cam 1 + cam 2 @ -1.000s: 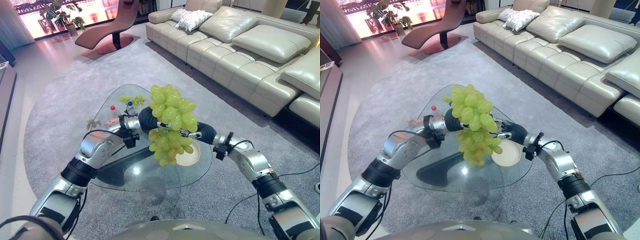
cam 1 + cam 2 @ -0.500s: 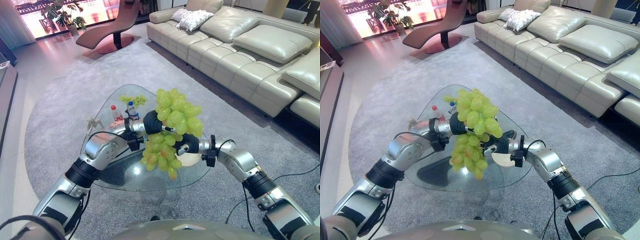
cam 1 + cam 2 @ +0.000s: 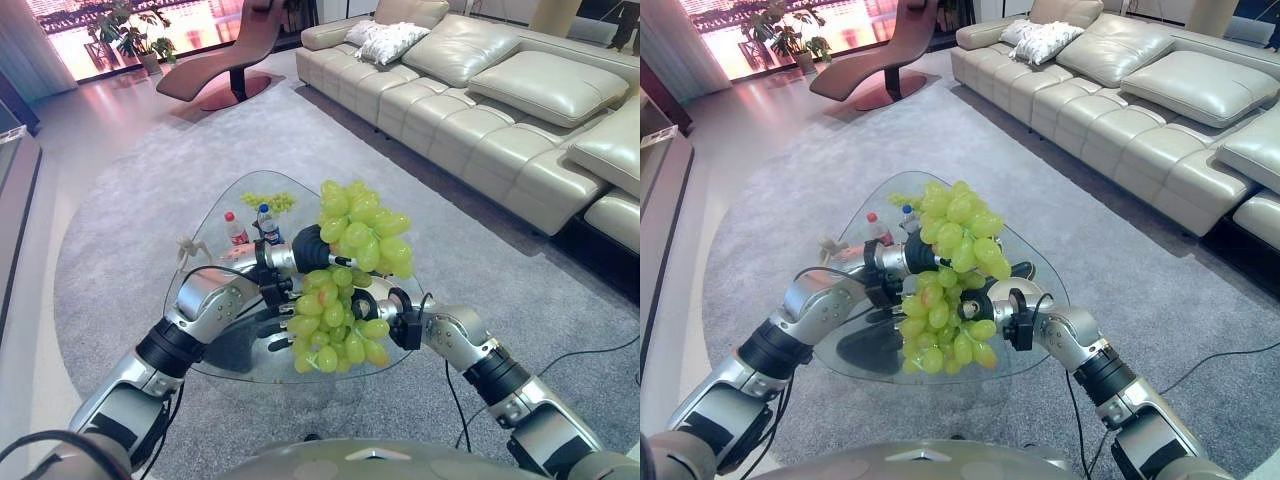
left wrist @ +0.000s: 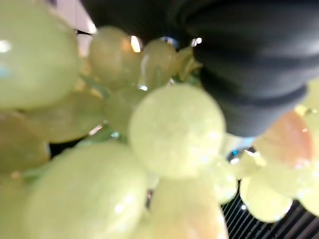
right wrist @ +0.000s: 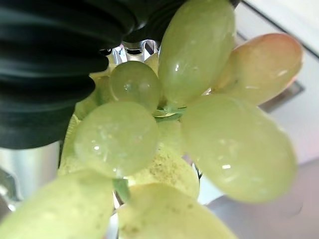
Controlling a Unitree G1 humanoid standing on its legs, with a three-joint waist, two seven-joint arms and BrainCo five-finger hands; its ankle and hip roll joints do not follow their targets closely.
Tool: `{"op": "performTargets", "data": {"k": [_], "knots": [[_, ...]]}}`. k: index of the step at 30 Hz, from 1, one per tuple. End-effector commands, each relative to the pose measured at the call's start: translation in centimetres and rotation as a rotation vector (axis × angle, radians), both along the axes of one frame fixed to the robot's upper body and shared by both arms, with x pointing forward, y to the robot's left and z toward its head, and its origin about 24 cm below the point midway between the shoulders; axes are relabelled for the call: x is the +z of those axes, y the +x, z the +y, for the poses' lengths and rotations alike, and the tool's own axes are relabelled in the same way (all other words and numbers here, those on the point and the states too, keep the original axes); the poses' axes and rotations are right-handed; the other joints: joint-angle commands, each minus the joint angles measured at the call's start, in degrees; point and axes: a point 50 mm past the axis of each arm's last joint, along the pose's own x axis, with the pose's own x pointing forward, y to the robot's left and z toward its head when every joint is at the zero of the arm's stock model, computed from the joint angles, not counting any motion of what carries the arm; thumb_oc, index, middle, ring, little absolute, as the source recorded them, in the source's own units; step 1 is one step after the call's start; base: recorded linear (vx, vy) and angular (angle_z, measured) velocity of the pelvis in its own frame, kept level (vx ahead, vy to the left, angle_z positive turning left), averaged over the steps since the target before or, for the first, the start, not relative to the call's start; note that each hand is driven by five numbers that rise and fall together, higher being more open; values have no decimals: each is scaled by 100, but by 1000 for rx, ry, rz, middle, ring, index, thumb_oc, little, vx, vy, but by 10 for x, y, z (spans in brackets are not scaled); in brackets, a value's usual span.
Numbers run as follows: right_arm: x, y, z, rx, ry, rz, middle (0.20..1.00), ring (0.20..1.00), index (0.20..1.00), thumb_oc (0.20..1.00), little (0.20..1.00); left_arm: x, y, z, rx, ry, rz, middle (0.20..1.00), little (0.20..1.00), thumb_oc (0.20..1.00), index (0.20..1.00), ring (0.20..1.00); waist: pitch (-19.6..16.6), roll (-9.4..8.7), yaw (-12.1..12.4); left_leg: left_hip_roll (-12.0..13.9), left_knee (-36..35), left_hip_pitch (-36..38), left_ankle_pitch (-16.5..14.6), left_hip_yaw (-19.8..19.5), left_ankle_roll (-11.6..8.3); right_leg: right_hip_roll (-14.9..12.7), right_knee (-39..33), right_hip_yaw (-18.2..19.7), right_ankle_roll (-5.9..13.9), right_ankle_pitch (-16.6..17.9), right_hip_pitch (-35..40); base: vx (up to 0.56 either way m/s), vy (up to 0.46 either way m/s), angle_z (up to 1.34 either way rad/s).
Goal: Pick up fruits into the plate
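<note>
A large bunch of green grapes [image 3: 350,270] was seen raised above the glass table [image 3: 395,345], carried between the two hands. The left hand [image 3: 308,250] was set against the upper half of the bunch, its dark cover showing and its fingers buried among the berries; whether they were curled round the stem could not be told. The right hand [image 3: 368,305] lay below and beside the lower half, its fingers spread open and showing past the left of the berries. In both wrist views berries were pressed right up to the covers. The plate was partly made out, behind the bunch and the right hand. A smaller grape cluster [image 3: 268,201] and two small bottles [image 3: 250,226] stood on the table beyond the left hand. Risks judged from here: the heavy bunch could tear at the stem or shed berries if one hand let go before the other; a blind lowering could miss the plate, since it was partly screened; a hard set-down could strike the glass.
</note>
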Motion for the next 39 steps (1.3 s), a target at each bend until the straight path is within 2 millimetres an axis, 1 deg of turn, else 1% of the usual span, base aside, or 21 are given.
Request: {"op": "performTargets", "data": {"k": [1,2,5,27,28,29,30,34,35,39], "knots": [[36,-7,25,96,268,-12,407,407,407,407,407,26,17,0,38,-61,-127,200,200,200,200,200,-47,-243,89,-137,227,279,-989,651,63,-185,27,154,305,-338,52,0,0,0],[35,-8,25,91,267,-4,200,200,200,200,200,26,18,0,42,-64,-127,200,200,200,200,200,-38,-233,79,-134,216,280,-986,658,62,-189,27,155,308,-336,42,0,0,0],[31,-10,23,85,256,-4,200,200,200,200,200,26,17,2,46,-68,-130,200,200,200,200,200,-25,-226,70,-137,199,268,-968,663,59,-189,27,157,316,-323,18,-30,18,-4],[27,-4,15,7,242,-8,200,200,200,200,200,30,21,6,77,-68,-118,200,200,200,200,200,-33,-247,70,-137,123,230,-921,665,49,-222,27,107,359,-294,-45,-1,0,0],[27,-3,14,-4,246,-8,200,200,200,200,200,30,22,6,85,-63,-117,395,395,395,395,395,-33,-246,67,-137,115,226,-919,666,50,-222,27,109,363,-295,-50,0,0,0],[27,-2,13,-13,249,-10,200,200,200,200,200,29,22,6,89,-60,-112,561,561,561,561,561,-33,-246,69,-136,114,223,-917,664,48,-224,27,107,367,-291,-54,0,0,0],[27,-1,12,-25,251,-14,200,200,200,200,200,27,23,7,97,-55,-101,1000,1000,1000,1000,1000,-35,-245,63,-136,110,224,-917,662,47,-226,27,105,369,-286,-59,0,0,0],[27,1,8,-59,261,-17,200,200,200,200,200,22,25,12,130,-46,-77,1000,1000,1000,1000,1000,-35,-246,58,-134,108,219,-911,679,48,-228,27,108,381,-281,-64,0,0,0],[25,3,3,-96,265,-22,200,200,200,200,200,17,27,18,160,-39,-63,1000,1000,1000,1000,1000,-43,-242,60,-127,105,221,-913,685,47,-231,27,108,385,-280,-67,0,0,0],[21,6,-9,-184,261,-36,200,200,200,200,200,7,30,34,247,-7,-43,1000,1000,1000,1000,1000,-40,-249,58,-119,108,211,-909,694,51,-236,27,107,392,-267,-85,18,9,0]]}}
